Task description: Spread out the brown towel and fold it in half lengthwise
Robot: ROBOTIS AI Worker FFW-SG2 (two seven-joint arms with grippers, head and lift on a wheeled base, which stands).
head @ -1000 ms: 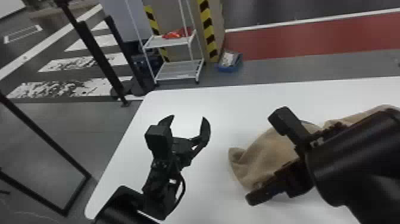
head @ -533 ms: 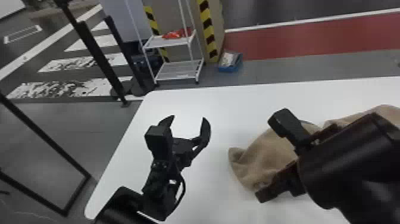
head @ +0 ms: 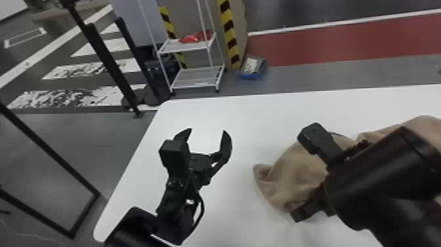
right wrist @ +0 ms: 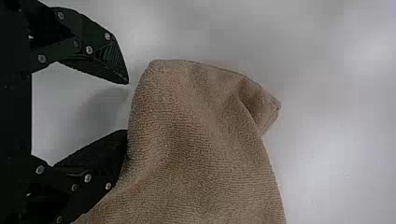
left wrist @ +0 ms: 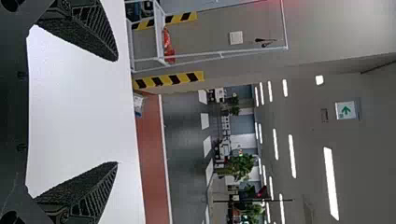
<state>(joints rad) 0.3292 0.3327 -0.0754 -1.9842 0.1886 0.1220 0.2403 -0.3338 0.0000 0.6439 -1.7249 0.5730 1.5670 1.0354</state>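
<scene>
The brown towel (head: 297,170) lies bunched and unfolded on the right side of the white table, running on to the right edge of the head view. My left gripper (head: 207,139) is parked over the table, left of the towel; in the left wrist view the left gripper (left wrist: 116,112) stands open with nothing between its fingers. My right arm covers part of the towel, and its gripper (head: 297,215) is at the towel's near edge. In the right wrist view, the right gripper (right wrist: 127,107) is open beside the towel (right wrist: 201,140), one finger against or partly behind its edge.
The white table (head: 229,108) ends in a rounded corner at the far left. Beyond it on the floor stand a white wire shelf (head: 197,77) and a blue box (head: 253,68). Dark metal posts (head: 108,62) rise left of the table.
The right gripper's near part has shifted slightly to the right and inward toward the towel, and the right forearm has turned a little. The left arm and the towel look the same.
</scene>
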